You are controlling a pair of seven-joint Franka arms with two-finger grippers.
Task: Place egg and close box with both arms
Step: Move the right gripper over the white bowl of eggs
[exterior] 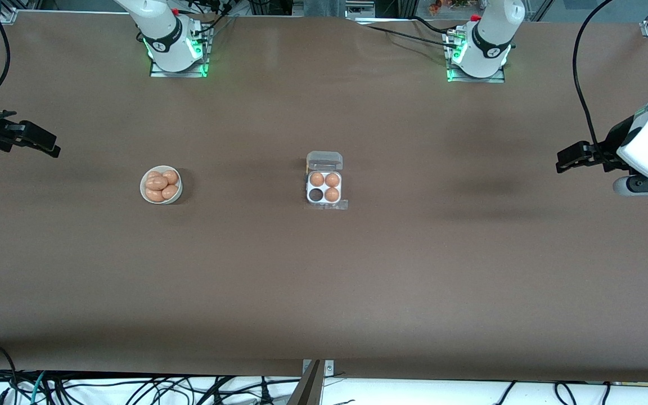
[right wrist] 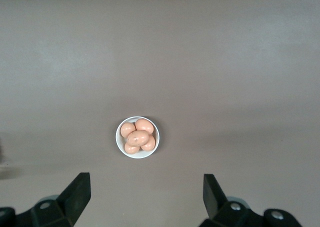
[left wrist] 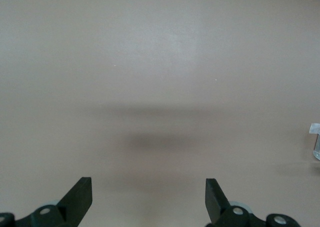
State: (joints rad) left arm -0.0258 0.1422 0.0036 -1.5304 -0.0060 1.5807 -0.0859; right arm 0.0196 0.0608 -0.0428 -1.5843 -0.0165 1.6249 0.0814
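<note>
So I've got both arms parked: left gripper point(exterior: 561, 163) and right gripper point(exterior: 51, 149) spread wide, holding nothing. Box point(exterior: 324, 186) sits mid-table, lid up, one cell vacant; eggs point(exterior: 161, 185) piled in the bowl point(exterior: 145, 194).

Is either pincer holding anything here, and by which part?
Nothing is held. The left pincer and the right pincer are both open and empty over bare table.

Nothing here can be read as words or numbers. Each arm's base carries a curved black band on its white shell, one on the right arm's base point(exterior: 161, 46) and one on the left arm's base point(exterior: 493, 52), but no mark can be made out. No label shows on the carton point(exterior: 324, 187), the bowl point(exterior: 145, 194) or the counter point(exterior: 324, 281).
</note>
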